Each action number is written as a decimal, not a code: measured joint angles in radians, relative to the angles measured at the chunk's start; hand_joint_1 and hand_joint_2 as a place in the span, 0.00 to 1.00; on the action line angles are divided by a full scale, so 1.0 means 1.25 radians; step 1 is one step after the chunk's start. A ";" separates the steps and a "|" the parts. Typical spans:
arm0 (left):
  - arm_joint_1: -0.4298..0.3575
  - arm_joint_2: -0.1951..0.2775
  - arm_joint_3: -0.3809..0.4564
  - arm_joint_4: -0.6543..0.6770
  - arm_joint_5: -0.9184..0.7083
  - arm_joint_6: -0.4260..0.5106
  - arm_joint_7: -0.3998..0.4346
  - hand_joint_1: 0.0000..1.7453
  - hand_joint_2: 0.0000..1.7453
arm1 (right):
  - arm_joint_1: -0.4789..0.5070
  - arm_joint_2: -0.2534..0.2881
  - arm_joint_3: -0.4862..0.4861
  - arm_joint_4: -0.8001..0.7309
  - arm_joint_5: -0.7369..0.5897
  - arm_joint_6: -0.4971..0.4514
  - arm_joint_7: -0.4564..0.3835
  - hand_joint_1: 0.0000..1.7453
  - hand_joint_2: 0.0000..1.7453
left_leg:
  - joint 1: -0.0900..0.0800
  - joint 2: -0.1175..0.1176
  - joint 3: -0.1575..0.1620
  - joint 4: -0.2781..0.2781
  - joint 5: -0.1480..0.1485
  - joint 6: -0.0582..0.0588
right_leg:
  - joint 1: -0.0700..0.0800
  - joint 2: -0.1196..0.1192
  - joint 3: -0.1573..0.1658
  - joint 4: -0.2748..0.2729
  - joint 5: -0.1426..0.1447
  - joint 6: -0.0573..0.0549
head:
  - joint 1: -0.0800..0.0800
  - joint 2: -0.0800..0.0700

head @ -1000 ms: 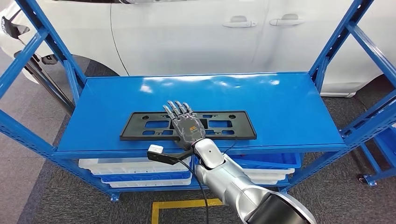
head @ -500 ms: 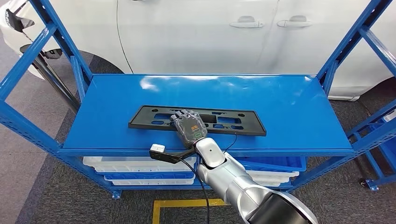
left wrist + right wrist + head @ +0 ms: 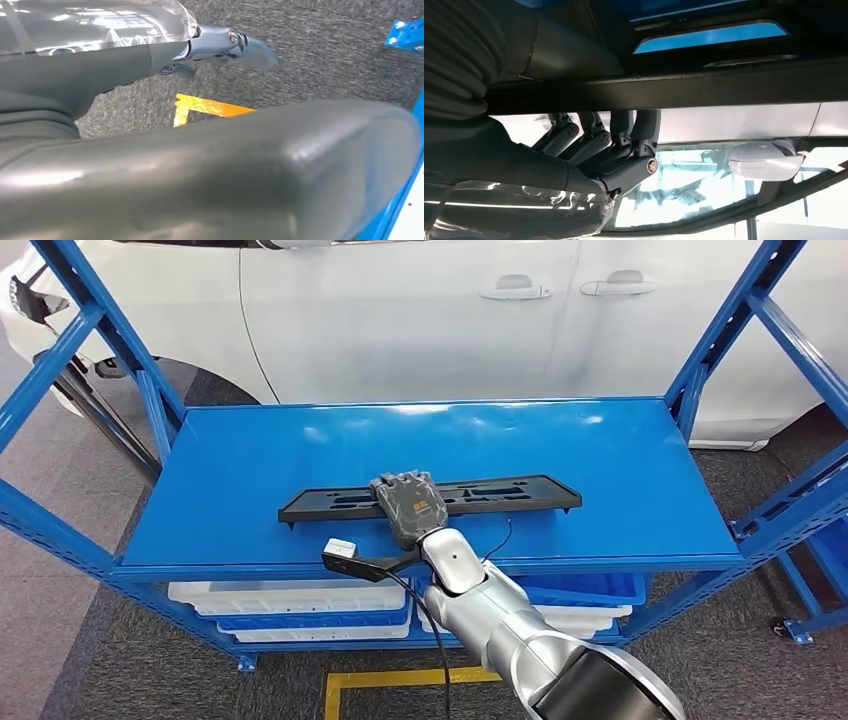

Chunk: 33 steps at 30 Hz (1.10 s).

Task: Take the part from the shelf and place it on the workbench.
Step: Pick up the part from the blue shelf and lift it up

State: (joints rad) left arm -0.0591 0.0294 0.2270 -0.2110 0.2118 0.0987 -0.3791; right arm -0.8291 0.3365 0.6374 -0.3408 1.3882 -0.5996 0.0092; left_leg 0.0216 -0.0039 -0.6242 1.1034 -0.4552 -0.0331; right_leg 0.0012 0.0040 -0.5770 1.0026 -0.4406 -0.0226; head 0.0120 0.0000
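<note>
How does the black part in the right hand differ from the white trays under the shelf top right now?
The black frame-shaped part is cut through with openings and gripped by the right hand, tilted above the blue shelf top; the white trays are solid, untouched and stacked flat beneath it. Both are long and flat.

White car (image 3: 420, 315) behind; white bins (image 3: 290, 602) below; yellow floor tape (image 3: 395, 680).

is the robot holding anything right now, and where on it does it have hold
Yes: the right hand grips the long black part at the middle of its far long edge, fingers curled over that edge, above the blue shelf.
</note>
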 joint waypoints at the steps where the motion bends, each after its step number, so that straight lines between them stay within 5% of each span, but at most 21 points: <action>1: -0.001 0.000 0.000 0.000 0.000 0.000 -0.003 0.00 0.00 | -0.001 0.000 0.000 0.000 0.001 -0.001 0.000 1.00 1.00 | -0.001 0.000 0.021 -0.041 0.012 0.004 | 0.002 0.001 -0.001 0.003 -0.002 0.004 | 0.000 0.000; 5: -0.002 0.000 0.001 0.000 0.000 -0.006 -0.023 0.00 0.00 | -0.002 0.000 0.000 0.000 0.004 -0.005 0.001 1.00 1.00 | -0.003 -0.001 0.035 -0.072 0.013 0.025 | 0.003 0.004 -0.002 0.007 -0.005 0.019 | 0.000 0.000; 7: -0.003 0.000 0.002 0.000 0.000 -0.009 -0.030 0.00 0.00 | -0.003 0.000 0.000 0.000 0.004 -0.007 0.001 1.00 1.00 | 0.000 0.001 0.037 -0.077 0.017 0.034 | 0.001 0.003 -0.017 0.042 -0.029 0.028 | 0.002 0.000; 10: -0.002 0.000 0.004 0.000 -0.001 -0.015 -0.068 0.00 0.75 | -0.002 0.000 0.000 0.000 0.004 -0.011 -0.001 1.00 1.00 | 0.000 0.003 0.034 -0.079 0.019 0.038 | -0.004 0.001 -0.088 0.188 -0.100 0.037 | 0.005 0.000; 11: -0.002 0.000 0.005 0.000 -0.001 -0.018 -0.087 0.00 1.00 | -0.002 -0.001 0.000 0.000 0.004 -0.012 -0.003 1.00 1.00 | 0.000 0.003 0.033 -0.078 0.019 0.039 | -0.005 0.001 -0.106 0.223 -0.108 0.038 | 0.005 0.000; 13: -0.001 0.000 0.007 0.000 -0.002 -0.026 -0.117 0.00 1.00 | -0.002 -0.001 -0.001 0.000 0.004 -0.015 -0.007 1.00 1.00 | 0.000 0.003 0.034 -0.078 0.019 0.038 | -0.006 0.001 -0.100 0.207 -0.081 0.035 | 0.005 0.000; 16: -0.002 0.000 0.010 0.000 -0.002 -0.033 -0.132 0.00 1.00 | -0.007 0.000 -0.002 0.000 0.004 -0.019 -0.010 1.00 1.00 | -0.001 0.000 0.036 -0.077 0.018 0.034 | -0.003 0.001 -0.024 0.048 -0.010 0.024 | 0.005 0.000; 21: -0.002 -0.001 0.017 0.000 -0.002 -0.037 -0.138 0.00 1.00 | -0.009 0.001 -0.003 -0.001 0.004 -0.023 -0.015 1.00 1.00 | -0.001 -0.001 0.032 -0.075 0.013 0.011 | 0.001 0.000 -0.004 -0.004 0.004 0.006 | 0.004 0.000; 23: -0.002 -0.001 0.020 0.000 -0.002 -0.037 -0.139 0.00 1.00 | -0.010 0.003 -0.005 -0.002 0.004 -0.025 -0.016 1.00 1.00 | 0.000 -0.001 0.009 -0.023 -0.020 0.005 | -0.002 -0.002 0.000 -0.012 0.008 -0.002 | 0.003 0.000; 25: -0.003 -0.001 0.021 0.000 -0.005 -0.036 -0.135 0.00 1.00 | -0.010 0.004 -0.007 -0.002 0.004 -0.029 -0.018 1.00 1.00 | 0.001 -0.001 -0.040 0.083 -0.070 0.000 | -0.001 -0.003 0.000 -0.012 0.008 -0.006 | 0.003 0.000; 27: -0.004 -0.001 0.022 0.000 -0.008 -0.034 -0.129 0.00 1.00 | -0.010 0.004 -0.010 -0.004 -0.001 -0.037 -0.027 1.00 1.00 | 0.001 0.000 -0.072 0.146 -0.082 -0.003 | 0.001 -0.002 -0.001 -0.010 0.007 -0.007 | 0.003 0.000; 28: -0.005 -0.001 0.023 0.000 -0.009 -0.034 -0.129 0.00 1.00 | -0.010 0.004 -0.014 -0.010 -0.009 -0.044 -0.036 1.00 1.00 | 0.001 0.000 -0.066 0.133 -0.065 -0.003 | 0.001 -0.002 -0.001 -0.008 0.005 -0.007 | 0.003 0.000; 31: -0.010 -0.002 0.030 0.000 -0.011 -0.033 -0.144 0.00 1.00 | -0.007 0.004 -0.045 -0.073 -0.065 -0.061 -0.107 1.00 1.00 | 0.001 0.001 0.000 -0.012 0.006 0.001 | 0.003 0.001 -0.005 0.005 -0.003 -0.001 | 0.002 0.000; 33: -0.015 -0.004 0.038 0.000 -0.005 -0.033 -0.159 0.00 1.00 | 0.000 0.004 -0.082 -0.143 -0.142 -0.067 -0.187 1.00 1.00 | 0.000 0.000 0.019 -0.059 0.014 0.010 | 0.007 0.003 -0.013 0.013 -0.005 0.006 | 0.003 0.000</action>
State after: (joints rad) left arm -0.0778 0.0244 0.2747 -0.2110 0.2054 0.0570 -0.5775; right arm -0.8286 0.3420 0.5350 -0.5190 1.2111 -0.6832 -0.2244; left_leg 0.0210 -0.0038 -0.6008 1.0291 -0.4371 -0.0208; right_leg 0.0098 0.0076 -0.5928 1.0183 -0.4474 -0.0147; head 0.0153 0.0000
